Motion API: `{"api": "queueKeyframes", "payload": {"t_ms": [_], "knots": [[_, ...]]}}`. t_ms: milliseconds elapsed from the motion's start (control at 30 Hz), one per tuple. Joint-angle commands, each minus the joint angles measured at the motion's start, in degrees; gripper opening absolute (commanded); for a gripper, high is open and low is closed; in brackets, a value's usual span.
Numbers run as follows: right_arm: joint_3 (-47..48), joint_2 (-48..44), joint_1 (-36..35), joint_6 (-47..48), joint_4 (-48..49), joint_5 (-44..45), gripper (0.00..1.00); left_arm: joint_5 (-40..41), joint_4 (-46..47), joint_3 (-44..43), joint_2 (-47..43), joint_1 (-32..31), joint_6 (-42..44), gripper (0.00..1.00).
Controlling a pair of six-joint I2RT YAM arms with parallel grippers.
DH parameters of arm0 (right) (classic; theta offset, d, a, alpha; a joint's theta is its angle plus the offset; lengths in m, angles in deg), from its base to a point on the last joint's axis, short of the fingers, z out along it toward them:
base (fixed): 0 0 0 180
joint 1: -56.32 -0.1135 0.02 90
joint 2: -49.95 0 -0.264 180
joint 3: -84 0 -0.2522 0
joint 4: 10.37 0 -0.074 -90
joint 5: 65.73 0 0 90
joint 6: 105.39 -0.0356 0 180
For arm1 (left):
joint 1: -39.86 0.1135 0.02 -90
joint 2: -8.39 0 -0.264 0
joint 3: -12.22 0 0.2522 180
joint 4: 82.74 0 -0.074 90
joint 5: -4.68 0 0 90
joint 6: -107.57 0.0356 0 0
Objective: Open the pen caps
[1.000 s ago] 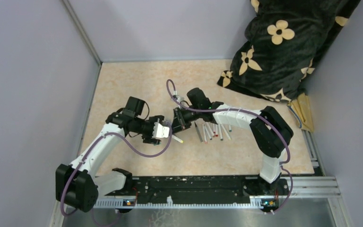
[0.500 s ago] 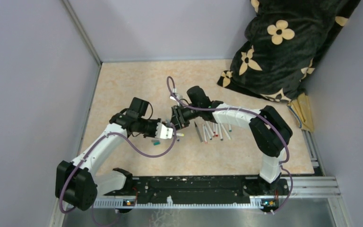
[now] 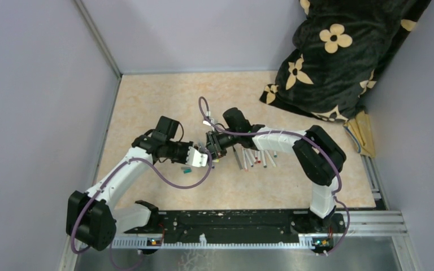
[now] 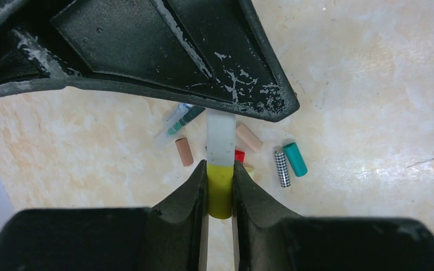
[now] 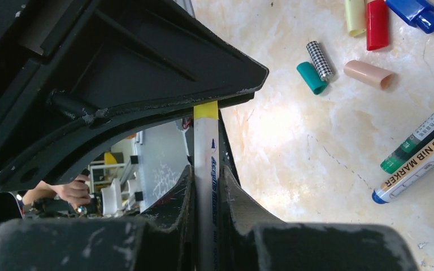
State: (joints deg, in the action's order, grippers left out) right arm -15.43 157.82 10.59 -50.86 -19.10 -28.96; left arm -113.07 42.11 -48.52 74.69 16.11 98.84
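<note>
Yellow cap (image 4: pixel 220 197) clamped in left gripper (image 4: pixel 220 172) at lower centre of left wrist view, pen (image 4: pixel 221 135) gripped by right gripper (image 5: pixel 206 178) just above it, loose caps (image 4: pixel 294 159) scattered on table (image 4: pixel 373 84) to the right.

A lab test cell: grey partition walls (image 3: pixel 34 84) around a rail-edged table (image 3: pixel 158 96).
</note>
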Motion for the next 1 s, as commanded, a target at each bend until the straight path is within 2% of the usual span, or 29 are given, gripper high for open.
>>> {"api": "queueKeyframes", "payload": {"t_ms": [0, 233, 433, 667, 733, 900, 967], "knots": [[0.6, -2.6, -0.3, 3.7, -4.8, 2.4, 0.00, 4.6, 1.5, 0.9, 0.3, -0.2, 3.8, 0.00], [-4.3, -8.9, 0.5, 7.8, -12.8, 7.4, 0.00, 14.3, 4.7, 2.4, 1.4, -0.2, 4.9, 0.00], [-10.7, -16.0, 2.5, 8.7, -15.1, 9.9, 0.00, 16.2, 6.8, 3.0, 2.9, 0.9, 5.6, 0.00], [-13.5, -21.8, 5.1, 11.3, -19.8, 12.5, 0.00, 15.9, 8.0, 2.3, 6.0, 3.7, 5.5, 0.00], [-13.7, -23.8, 5.7, 11.9, -20.9, 18.1, 0.00, 15.0, 8.8, 2.1, 6.8, 4.3, 4.5, 0.00], [-14.0, -28.9, 7.0, 11.9, -23.9, 44.3, 0.00, 10.7, 11.2, -1.1, 12.9, 7.1, -2.0, 0.00], [-14.7, -29.6, 8.0, 11.4, -23.3, 50.6, 0.00, 9.3, 11.1, -3.8, 16.7, 8.1, -4.8, 0.00]]}}
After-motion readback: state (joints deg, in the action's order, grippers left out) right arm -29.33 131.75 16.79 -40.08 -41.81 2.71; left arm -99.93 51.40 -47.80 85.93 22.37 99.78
